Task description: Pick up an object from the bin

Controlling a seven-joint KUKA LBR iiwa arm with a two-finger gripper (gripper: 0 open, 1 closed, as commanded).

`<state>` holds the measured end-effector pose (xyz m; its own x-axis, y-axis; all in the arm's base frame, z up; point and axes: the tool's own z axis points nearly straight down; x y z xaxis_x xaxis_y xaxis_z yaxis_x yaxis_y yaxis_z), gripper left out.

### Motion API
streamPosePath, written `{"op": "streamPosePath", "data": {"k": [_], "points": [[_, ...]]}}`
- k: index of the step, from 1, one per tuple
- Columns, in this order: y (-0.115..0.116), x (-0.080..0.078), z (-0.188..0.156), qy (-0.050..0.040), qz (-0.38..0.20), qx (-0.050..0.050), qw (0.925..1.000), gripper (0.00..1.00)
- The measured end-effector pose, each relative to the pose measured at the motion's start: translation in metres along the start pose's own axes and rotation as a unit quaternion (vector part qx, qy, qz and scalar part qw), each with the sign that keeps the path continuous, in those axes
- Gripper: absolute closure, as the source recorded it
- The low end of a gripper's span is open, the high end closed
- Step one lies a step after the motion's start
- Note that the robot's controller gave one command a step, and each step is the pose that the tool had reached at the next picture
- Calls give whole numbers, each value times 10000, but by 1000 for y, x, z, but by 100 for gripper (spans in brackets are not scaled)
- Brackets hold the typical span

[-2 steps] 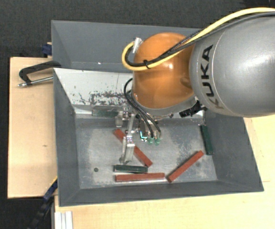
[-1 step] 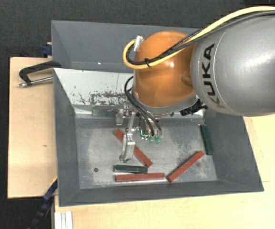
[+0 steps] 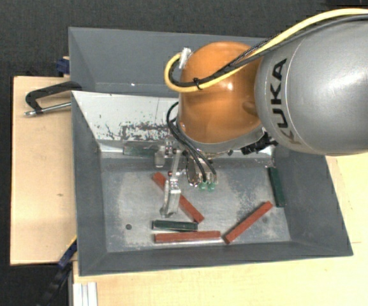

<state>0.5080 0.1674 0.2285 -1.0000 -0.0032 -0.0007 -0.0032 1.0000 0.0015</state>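
KUKA arm point(image 3: 324, 81) comes in from the right, orange wrist cover point(image 3: 219, 94) with a yellow cable point(image 3: 235, 59) looped across it, sitting over the back-centre of the grey metal bin point(image 3: 88, 190). The jaws hang down under the cover, low over the bin floor a bit left of centre, metal tip close to the floor. Cannot tell whether the jaws are wide or narrow. Nearest things: a long red-brown stick point(image 3: 192, 210) lies diagonally behind the jaws, its front end just right of the tip, touching or barely apart, cannot tell which. Its back end is just left of the jaws, the stick partly hidden by them. A dark green stick point(image 3: 174, 225) lies flat just in front of the tip. A long red-brown stick point(image 3: 187, 236) runs parallel to that green one, just beside it on the front-wall side. Another red-brown stick point(image 3: 248, 222) lies diagonally at front right, apart from the jaws. A second dark green stick point(image 3: 276, 187) lies along the right wall, well apart. A small dark speck point(image 3: 128, 227) is on the floor at front left.
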Motion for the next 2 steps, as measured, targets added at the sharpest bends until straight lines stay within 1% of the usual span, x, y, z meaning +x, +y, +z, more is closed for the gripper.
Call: {"op": "streamPosePath", "data": {"k": [1, 2], "points": [[-29, -20, 34, -4, -66, 0, 10000, 0], [-49, -12, 97, -21, 965, -4, 9953, 0]]}}
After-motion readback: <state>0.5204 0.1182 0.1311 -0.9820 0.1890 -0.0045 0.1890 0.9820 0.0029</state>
